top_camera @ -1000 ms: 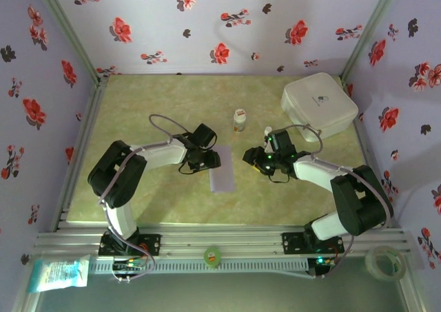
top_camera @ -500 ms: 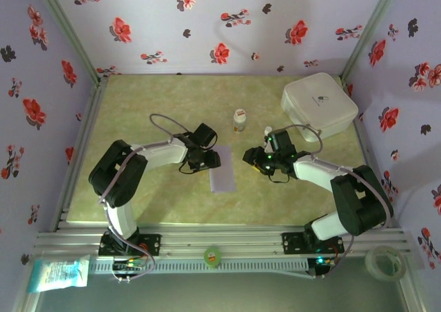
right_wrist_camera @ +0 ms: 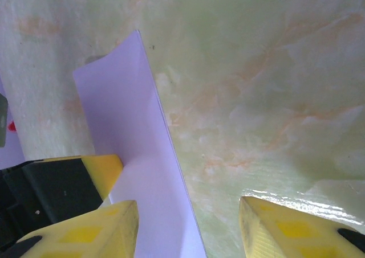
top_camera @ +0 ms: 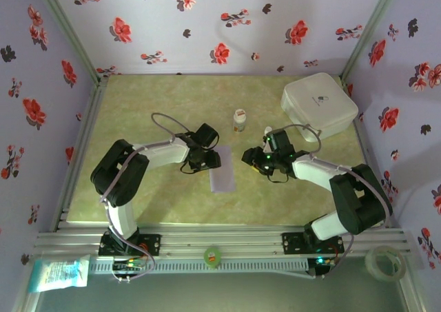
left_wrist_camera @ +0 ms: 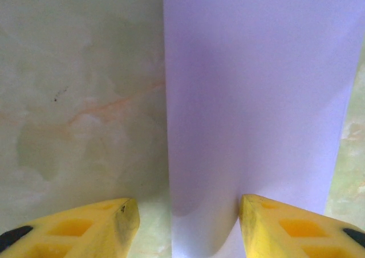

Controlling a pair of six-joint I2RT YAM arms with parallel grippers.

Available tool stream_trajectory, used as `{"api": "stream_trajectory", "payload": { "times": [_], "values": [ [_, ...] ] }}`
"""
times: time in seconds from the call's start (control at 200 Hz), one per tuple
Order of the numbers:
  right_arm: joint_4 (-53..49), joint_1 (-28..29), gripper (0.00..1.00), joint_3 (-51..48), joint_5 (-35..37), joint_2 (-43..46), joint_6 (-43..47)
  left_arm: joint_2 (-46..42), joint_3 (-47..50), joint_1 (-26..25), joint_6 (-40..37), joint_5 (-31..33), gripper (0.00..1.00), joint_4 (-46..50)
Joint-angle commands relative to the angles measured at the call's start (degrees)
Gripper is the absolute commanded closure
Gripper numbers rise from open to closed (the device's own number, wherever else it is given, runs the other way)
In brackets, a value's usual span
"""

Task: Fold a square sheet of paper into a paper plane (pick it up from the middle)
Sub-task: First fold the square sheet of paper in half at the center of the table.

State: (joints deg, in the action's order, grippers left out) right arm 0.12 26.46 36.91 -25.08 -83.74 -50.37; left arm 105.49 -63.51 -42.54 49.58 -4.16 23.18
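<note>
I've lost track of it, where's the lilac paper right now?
In the top view, the lilac paper lies flat between the left end effector and the right end effector, closer to the left.

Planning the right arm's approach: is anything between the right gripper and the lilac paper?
Nothing visible does. The right gripper, open, straddles the edge of the lilac paper on the table; the left gripper sits at the paper's other side.

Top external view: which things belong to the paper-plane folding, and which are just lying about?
Job: lilac paper, left hand, right hand.
Lying about: white box, small bottle, green roll, clear tape roll, blue packet.
</note>
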Motion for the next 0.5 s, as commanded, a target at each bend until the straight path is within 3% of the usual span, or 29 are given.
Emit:
{"api": "stream_trajectory", "payload": {
  "times": [0.0,0.18,0.415,0.495],
  "values": [
    [-1.6,0.5,0.5,1.1,1.6,-0.6,0.1,6.3,2.2,-0.3,0.4,4.1,0.47,1.1],
    [-2.0,0.5,0.52,1.5,1.3,-0.3,0.8,6.8,2.0,-0.7,0.6,4.3,0.47,1.3],
    [-1.7,0.6,0.77,2.4,-0.1,-0.9,1.8,6.8,2.1,-0.7,0.4,4.6,0.47,1.4],
    [-2.0,0.9,0.78,2.8,-0.2,-1.3,2.0,6.8,2.0,-0.7,0.3,4.7,0.47,1.4]
  ]
}}
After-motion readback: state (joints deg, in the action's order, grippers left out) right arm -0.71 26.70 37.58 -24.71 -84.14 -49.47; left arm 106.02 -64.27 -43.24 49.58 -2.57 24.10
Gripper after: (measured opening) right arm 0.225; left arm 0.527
